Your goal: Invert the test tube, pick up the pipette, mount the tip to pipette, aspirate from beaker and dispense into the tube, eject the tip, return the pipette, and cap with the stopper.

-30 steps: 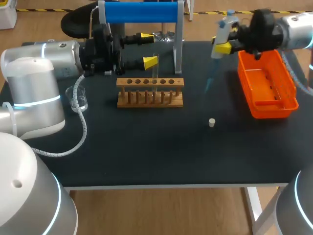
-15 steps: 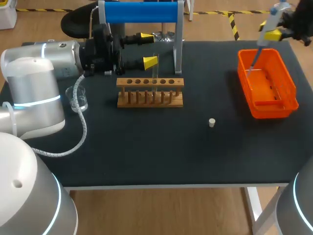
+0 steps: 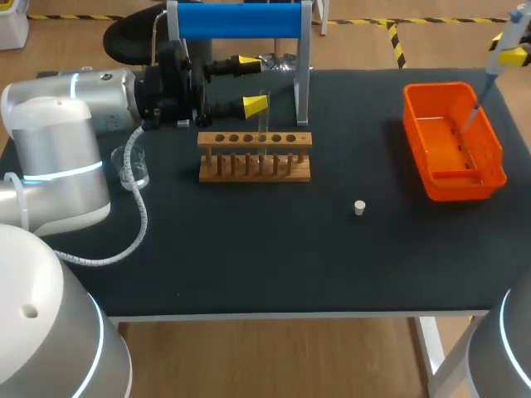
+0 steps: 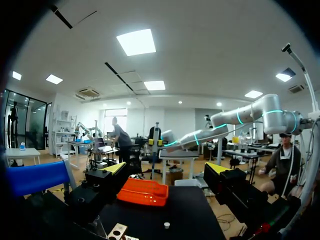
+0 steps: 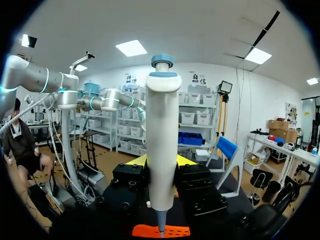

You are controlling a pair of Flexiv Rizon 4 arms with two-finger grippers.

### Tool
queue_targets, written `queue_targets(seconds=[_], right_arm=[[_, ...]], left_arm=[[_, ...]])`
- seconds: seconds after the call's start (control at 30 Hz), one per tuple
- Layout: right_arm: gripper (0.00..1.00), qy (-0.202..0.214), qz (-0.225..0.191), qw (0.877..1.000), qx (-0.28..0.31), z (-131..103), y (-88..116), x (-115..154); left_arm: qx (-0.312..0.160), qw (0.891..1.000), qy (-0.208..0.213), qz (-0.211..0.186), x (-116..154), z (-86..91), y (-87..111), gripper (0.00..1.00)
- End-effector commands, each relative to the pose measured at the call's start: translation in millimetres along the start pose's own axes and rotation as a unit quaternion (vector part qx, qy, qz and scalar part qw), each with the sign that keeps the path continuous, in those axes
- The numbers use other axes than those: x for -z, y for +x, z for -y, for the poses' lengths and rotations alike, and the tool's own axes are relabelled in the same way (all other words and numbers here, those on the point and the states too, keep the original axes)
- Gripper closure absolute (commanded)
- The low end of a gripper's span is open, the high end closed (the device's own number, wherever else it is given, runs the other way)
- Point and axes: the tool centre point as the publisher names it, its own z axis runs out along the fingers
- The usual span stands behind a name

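1. Right gripper (image 5: 159, 161) is clamped on the pipette (image 5: 162, 140), with a yellow tip on either side of the white barrel. The pipette is upright, plunger end up.
2. In the head view the pipette sits at the table's (image 3: 249, 249) far right corner. Its thin tip (image 3: 476, 109) slants down over the orange bin (image 3: 431, 178), above the bin's far right part and not touching the floor of it.
3. Orange bin contents: something pale lies along the right inner wall, too small to identify.
4. Left gripper (image 3: 249, 83) has its jaws apart and nothing between them. It is held level behind the wooden rack (image 3: 255, 170).
5. The test tube (image 3: 264, 116) stands upright in a hole near the rack's middle. It is clear, and I cannot tell if it holds liquid.
6. The beaker (image 3: 133, 166) is left of the rack, beside the left arm. Its fill level is not readable.
7. The stopper (image 3: 359, 207) lies loose on the table between the rack and the bin, nearer the front edge than either.
8. A blue-barred stand (image 3: 241, 21) is behind the rack.
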Motion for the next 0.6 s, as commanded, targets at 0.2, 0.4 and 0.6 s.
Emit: queue_targets(seconds=[0.2, 0.4, 0.6], right_arm=[[1.0, 0.004, 0.013, 1.0, -0.005, 2.8, -5.3, 18.4], [1.0, 0.011, 0.017, 1.0, -0.006, 4.4, -9.3, 15.1], [1.0, 0.015, 0.023, 1.0, -0.006, 3.5, -12.4, 14.1]], left_arm=[[-0.001, 1.0, 0.001, 0.002, -0.8, -0.2, 0.8, 0.0], [-0.001, 1.0, 0.001, 0.002, -0.8, -0.2, 0.8, 0.0], [-0.001, 1.0, 0.001, 0.002, -0.8, -0.2, 0.8, 0.0]])
